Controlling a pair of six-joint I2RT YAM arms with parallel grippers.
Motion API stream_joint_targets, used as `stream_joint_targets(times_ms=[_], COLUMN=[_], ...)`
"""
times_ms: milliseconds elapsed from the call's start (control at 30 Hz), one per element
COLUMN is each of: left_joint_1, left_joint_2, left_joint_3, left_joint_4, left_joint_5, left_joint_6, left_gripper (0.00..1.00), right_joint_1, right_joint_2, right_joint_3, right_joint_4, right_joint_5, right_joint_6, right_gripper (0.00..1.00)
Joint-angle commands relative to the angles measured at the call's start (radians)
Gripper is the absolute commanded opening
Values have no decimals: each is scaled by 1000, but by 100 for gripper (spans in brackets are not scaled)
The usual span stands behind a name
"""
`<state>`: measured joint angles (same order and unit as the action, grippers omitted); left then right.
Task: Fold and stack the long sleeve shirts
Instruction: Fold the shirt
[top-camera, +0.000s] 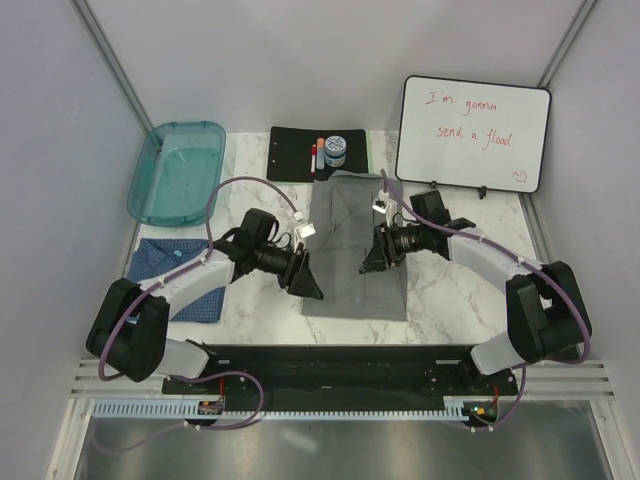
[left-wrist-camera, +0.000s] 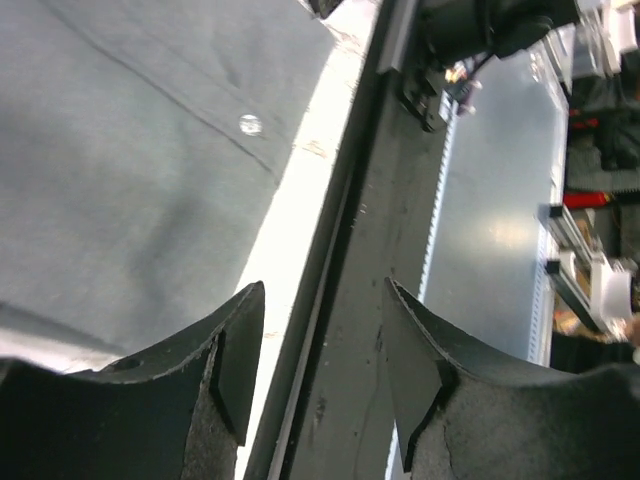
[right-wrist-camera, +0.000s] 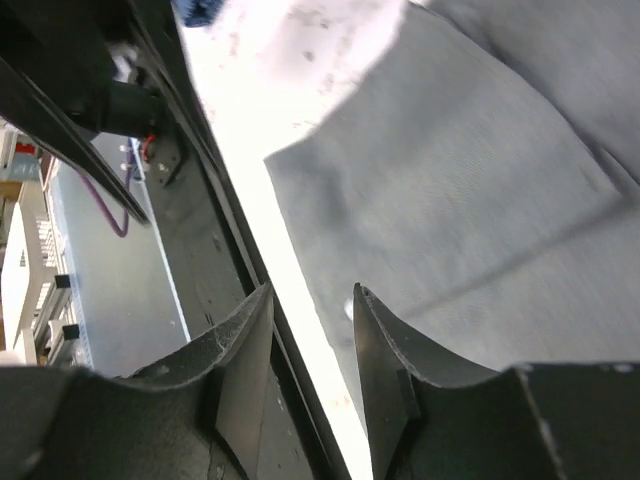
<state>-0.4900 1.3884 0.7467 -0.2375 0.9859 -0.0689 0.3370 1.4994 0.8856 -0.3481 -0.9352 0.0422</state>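
Count: two shirts, two arms, one tray, one whiteboard, one mat. The grey shirt (top-camera: 355, 250) is lying flat as a long rectangle mid-table, running from the black mat (top-camera: 295, 152) at the far side toward the near edge. The blue shirt (top-camera: 170, 275) is sitting folded at the near left, partly under the left arm, with the teal tray (top-camera: 175, 170) just beyond it. A round tin (top-camera: 335, 150) is resting on the mat. The whiteboard (top-camera: 473, 133) with red handwriting is leaning at the far right. The table (top-camera: 460, 290) is showing a white marbled top, pale walls (top-camera: 50, 150) are closing it in on three sides, and a black rail (top-camera: 340, 365) is running along the near edge. The left gripper (top-camera: 305, 283) is hanging over the grey shirt's near left corner, its fingers (left-wrist-camera: 150, 400) standing well apart with nothing between them, framing the table edge and rail beside the cloth and one white button (left-wrist-camera: 250, 124). The right gripper (top-camera: 372, 260) is hanging over the shirt's middle, its fingers (right-wrist-camera: 400, 370) parted more narrowly and also gripping nothing. Neither is touching the cloth.
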Motion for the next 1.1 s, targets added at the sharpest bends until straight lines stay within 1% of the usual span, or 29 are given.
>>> stream_joint_targets(times_ms=[0, 33, 67, 133, 167, 267, 300, 333, 367, 400, 433, 467, 500, 533, 567, 600, 633, 667, 700, 733, 767, 800, 833, 867, 900, 967, 1067], left_joint_1=[-74, -81, -85, -84, -82, -58, -52, -50, -48, -45, -45, -45, -47, -51, -70, -94, -126, -209, -266, -327, -455, -510, -559, -647, -685, -766, -826], left_joint_2=[57, 70, 119, 185, 252, 322, 354, 362, 362, 330, 298, 249, 139, 67, 2, -55, -175, -225, -279, -348, -373, -382, -376, -365, -353, -295, -191], left_joint_3=[-42, -52, -56, -46, -37, -35, -33, -27, -23, -24, -24, -29, -32, -30, -27, -24, -27, -56, -81, -111, -166, -184, -194, -211, -219, -236, -227], left_joint_4=[76, 123, 160, 210, 213, 262, 262, 218, 210, 196, 166, 109, 62, 16, -72, -110, -137, -150, -142, -116, -85, -32, -8, 15, 82, 154, 281], left_joint_5=[63, 54, 48, 17, -12, -30, -29, -27, 5, 31, 48, 63, 50, 19, -87, -177, -276, -476, -565, -654, -822, -881, -971, -1018, -1053, -1139, -1207], left_joint_6=[-15, -78, -103, -146, -164, -209, -210, -191, -184, -171, -119, -89, -44, 59, 122, 183, 304, 364, 429, 543, 585, 616, 656, 670, 685, 744, 802], left_gripper=[57, 57, 56, 55, 54, 53, 53, 52, 52, 52, 53, 54, 55, 58, 60, 61, 62, 62, 62, 63, 64, 64, 65, 65, 65, 64, 63], right_joint_1=[85, 92, 100, 100, 96, 76, 73, 74, 74, 74, 74, 74, 74, 76, 77, 79, 82, 80, 80, 82, 80, 80, 80, 80, 80, 80, 79], right_joint_2=[41, 70, 90, 163, 191, 292, 312, 349, 358, 361, 351, 338, 325, 287, 260, 234, 185, 164, 148, 137, 145, 159, 203, 225, 242, 286, 352], right_joint_3=[-39, -56, -85, -93, -83, -80, -79, -73, -50, -44, -39, -25, -19, -10, 12, 25, 39, 68, 82, 98, 128, 145, 182, 194, 202, 226, 271], right_joint_4=[246, 298, 389, 429, 416, 379, 364, 350, 260, 236, 213, 165, 153, 144, 141, 144, 152, 155, 153, 140, 118, 98, 40, 28, 23, 15, -18], right_joint_5=[-40, -48, -45, -37, -33, -45, -50, -60, -57, -47, -45, -44, -63, -73, -89, -106, -105, -102, -93, -58, -33, -11, 18, 30, 45, 87, 96], right_joint_6=[189, 264, 300, 309, 291, 242, 228, 173, 139, 116, 93, 58, 58, 68, 102, 123, 137, 145, 139, 127, 102, 46, 7, -13, -25, -71, -108], right_gripper=[44, 45, 45, 45, 44, 44, 43, 43, 42, 42, 42, 42, 43, 43, 43, 44, 45, 45, 46, 45, 45, 44, 43, 42, 41, 38, 37])
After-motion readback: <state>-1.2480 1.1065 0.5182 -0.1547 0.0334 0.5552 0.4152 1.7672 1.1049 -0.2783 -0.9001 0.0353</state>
